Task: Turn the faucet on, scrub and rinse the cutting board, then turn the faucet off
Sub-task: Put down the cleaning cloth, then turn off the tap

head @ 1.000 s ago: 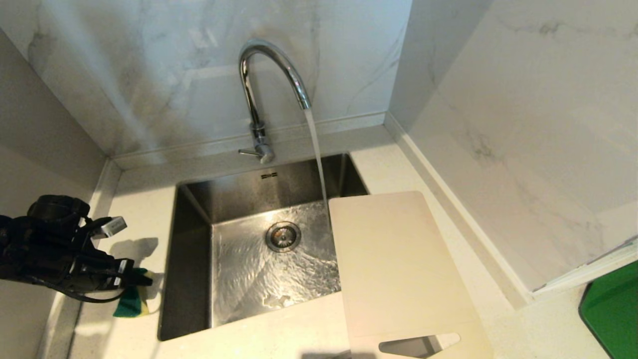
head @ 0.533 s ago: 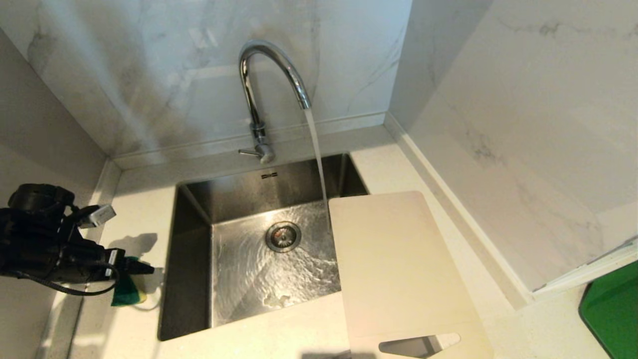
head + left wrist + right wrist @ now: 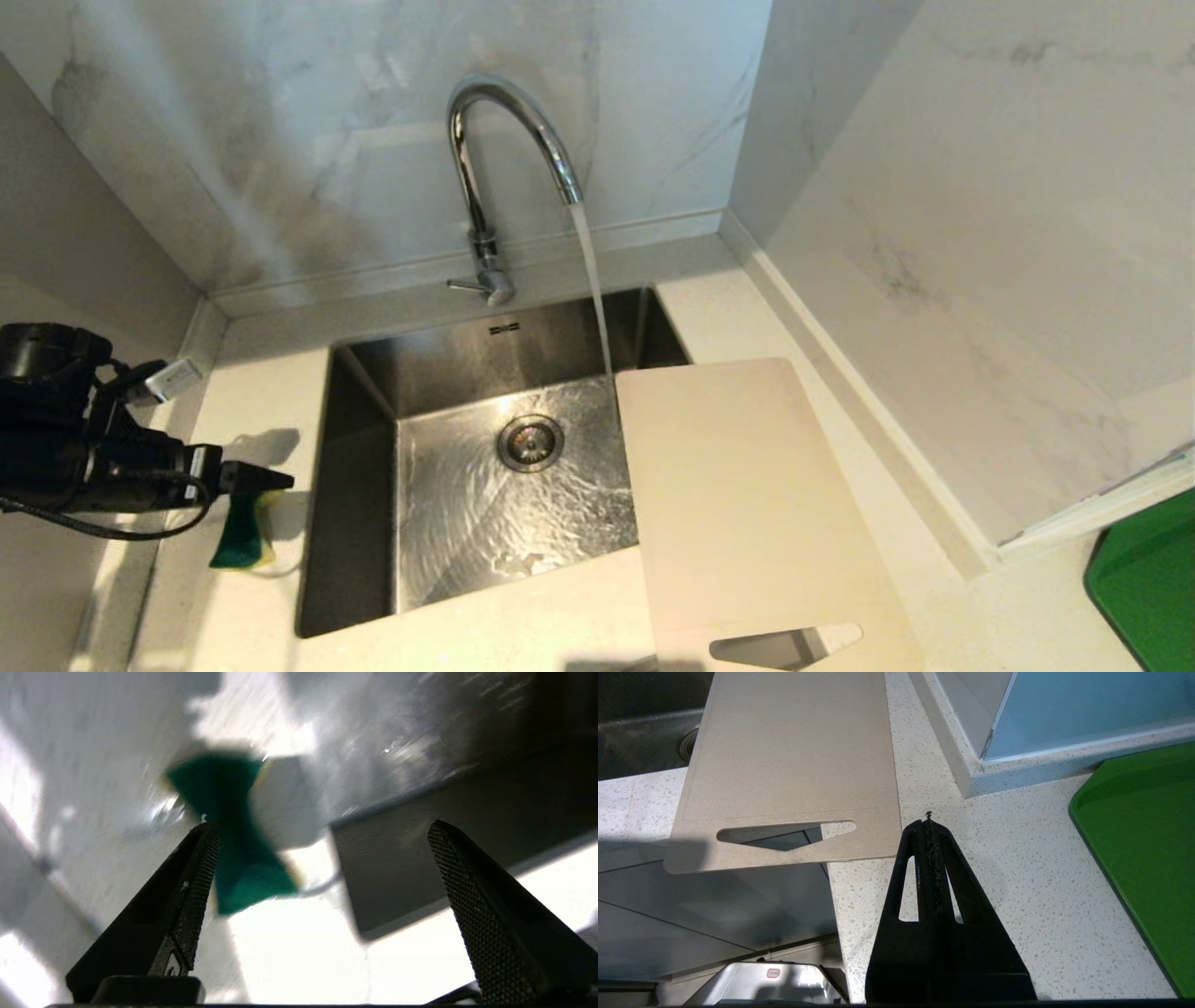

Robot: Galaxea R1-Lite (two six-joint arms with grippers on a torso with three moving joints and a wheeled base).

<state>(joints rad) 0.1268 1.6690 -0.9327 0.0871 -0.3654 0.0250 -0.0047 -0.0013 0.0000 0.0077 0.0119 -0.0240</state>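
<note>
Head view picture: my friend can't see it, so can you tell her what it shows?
Water pours from the chrome faucet into a steel sink, beside the cutting board, which lies over the sink's right edge. On the left, the robot's left claw is open above a green sponge on the counter.

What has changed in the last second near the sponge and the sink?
The left gripper has opened its jaws and let go of the green sponge, which now lies on the counter left of the sink. The arm has drawn back toward the left edge and risen a little. The faucet keeps running; the cutting board has not moved. The right gripper is shut and idle.
</note>
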